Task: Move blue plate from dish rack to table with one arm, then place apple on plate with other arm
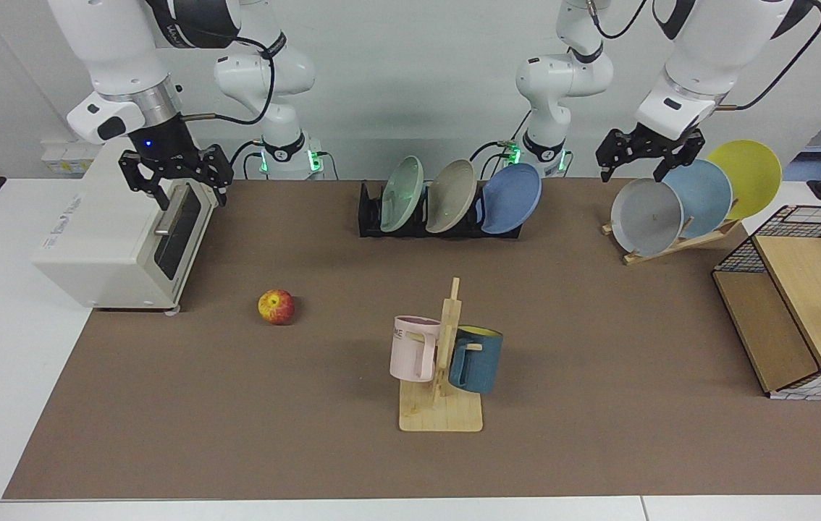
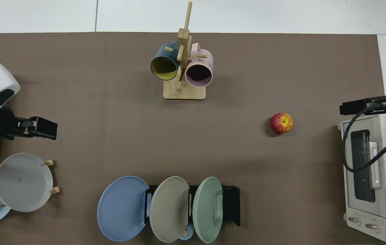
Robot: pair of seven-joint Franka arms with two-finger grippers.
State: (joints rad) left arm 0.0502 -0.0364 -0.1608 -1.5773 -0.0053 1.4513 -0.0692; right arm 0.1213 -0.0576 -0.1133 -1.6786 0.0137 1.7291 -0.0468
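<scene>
- Now the blue plate stands on its edge in the dish rack, at the far side of the table; it is the last of three plates there, leaning beside a beige plate and a pale green plate.
- Seen from the top, the blue plate sticks out past one end of the dish rack, and the other end of the rack has free slots.
- The apple lies alone on the table, near the white toaster oven and well apart from the rack.
- The right gripper hangs over the toaster oven with fingers spread wide and nothing between them.
- The left gripper hangs over the table beside the slanted wooden rack, which carries a grey plate, a sky-blue plate and a yellow plate; its fingers are wide too and hold nothing.
- A wooden mug stand at the near middle carries a pink mug and a dark blue mug, one on each side.
- A wire basket with wooden shelves stands at the table's edge, beside the slanted rack.
</scene>
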